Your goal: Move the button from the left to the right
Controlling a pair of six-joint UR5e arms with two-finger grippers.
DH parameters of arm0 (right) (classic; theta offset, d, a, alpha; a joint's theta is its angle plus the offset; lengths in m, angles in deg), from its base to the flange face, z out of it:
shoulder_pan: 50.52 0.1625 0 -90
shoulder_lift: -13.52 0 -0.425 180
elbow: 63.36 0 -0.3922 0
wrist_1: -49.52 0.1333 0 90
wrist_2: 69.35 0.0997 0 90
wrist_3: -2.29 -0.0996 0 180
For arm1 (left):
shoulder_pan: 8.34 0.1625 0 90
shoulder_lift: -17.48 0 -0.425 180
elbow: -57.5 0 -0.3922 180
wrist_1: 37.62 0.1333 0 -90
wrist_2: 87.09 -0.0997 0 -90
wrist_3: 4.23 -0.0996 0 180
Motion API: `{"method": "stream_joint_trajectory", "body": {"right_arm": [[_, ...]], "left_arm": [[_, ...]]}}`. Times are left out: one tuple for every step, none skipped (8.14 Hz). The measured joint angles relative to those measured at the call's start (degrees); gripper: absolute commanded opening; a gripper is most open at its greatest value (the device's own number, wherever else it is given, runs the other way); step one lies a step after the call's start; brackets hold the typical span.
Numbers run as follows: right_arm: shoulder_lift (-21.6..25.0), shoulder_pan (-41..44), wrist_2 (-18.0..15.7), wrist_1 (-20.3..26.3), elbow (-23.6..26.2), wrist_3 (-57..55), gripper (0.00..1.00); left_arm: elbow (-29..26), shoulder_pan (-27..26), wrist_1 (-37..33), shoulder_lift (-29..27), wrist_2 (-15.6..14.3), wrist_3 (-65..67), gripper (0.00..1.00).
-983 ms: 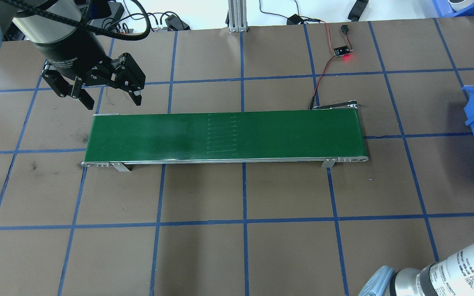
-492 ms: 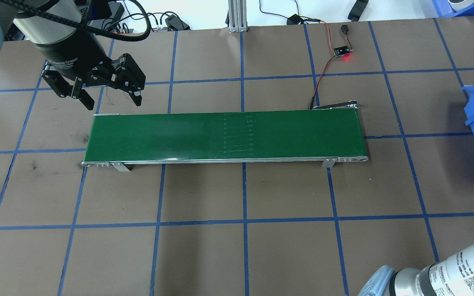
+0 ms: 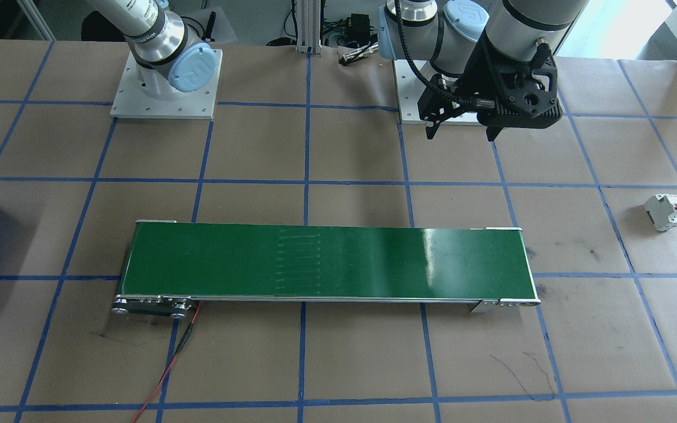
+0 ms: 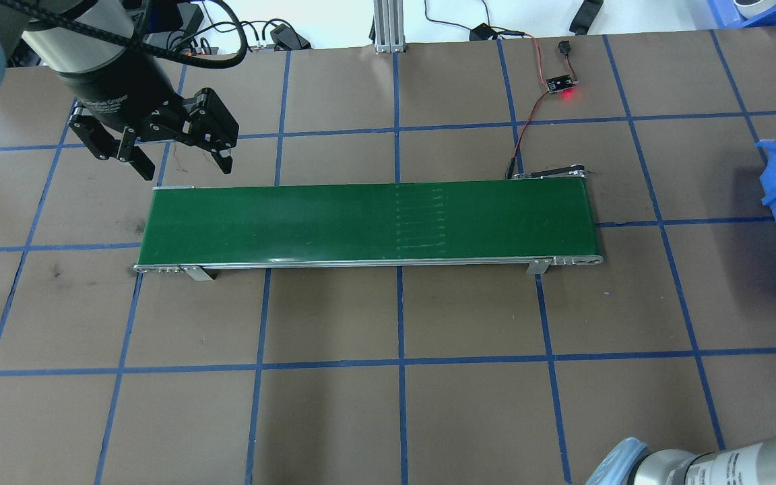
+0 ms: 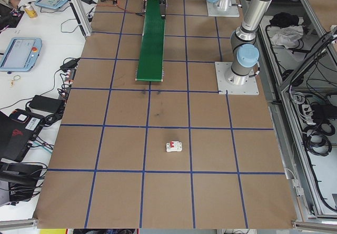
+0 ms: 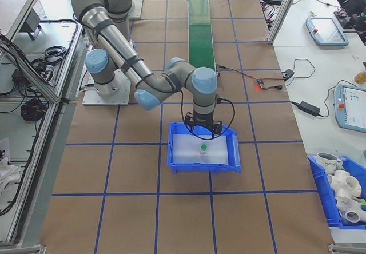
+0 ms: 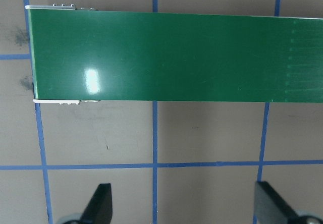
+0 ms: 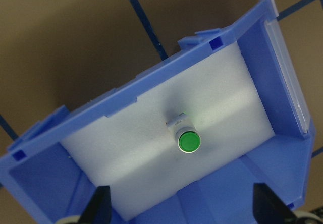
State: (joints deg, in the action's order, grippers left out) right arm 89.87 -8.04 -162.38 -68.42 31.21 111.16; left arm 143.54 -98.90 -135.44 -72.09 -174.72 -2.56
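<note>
While the button (image 8: 187,140) stands on the white foam in the blue bin (image 8: 282,178), the right tool (image 8: 179,211) hangs above it, fingers apart — lift straight up. Left tool (image 4: 176,162) is apart too.

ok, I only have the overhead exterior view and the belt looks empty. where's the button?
Observer: The button stands green cap up on the white foam inside the blue bin, as the right wrist view shows.
Operator: Right gripper holding it?
Observer: No. The right gripper hangs above it, open, with its fingers clear of it.
Operator: Anything outside my frame on the left side?
Observer: A white circuit breaker lies beyond the belt on the robot's left.
</note>
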Motion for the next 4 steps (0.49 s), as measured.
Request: {"method": "stream_joint_trajectory", "body": {"right_arm": [[4.67, 1.60, -0.32, 5.21, -0.01, -9.55, 1.00], [8.63, 4.84, -1.43, 9.87, -0.08, -17.86, 1.00], [11.85, 9.43, -3.47, 14.02, -0.37, -27.13, 1.00], [14.07, 14.59, -4.85, 17.17, -0.65, -36.32, 1.00]], "left_arm": [[0.00, 0.01, 0.00, 0.02, 0.03, 0.00, 1.00], [0.00, 0.02, 0.00, 0.05, 0.03, -0.01, 1.00], [0.00, 0.00, 0.01, 0.05, 0.01, 0.00, 1.00], [0.00, -0.02, 0.01, 0.12, 0.00, -0.01, 1.00]]}}
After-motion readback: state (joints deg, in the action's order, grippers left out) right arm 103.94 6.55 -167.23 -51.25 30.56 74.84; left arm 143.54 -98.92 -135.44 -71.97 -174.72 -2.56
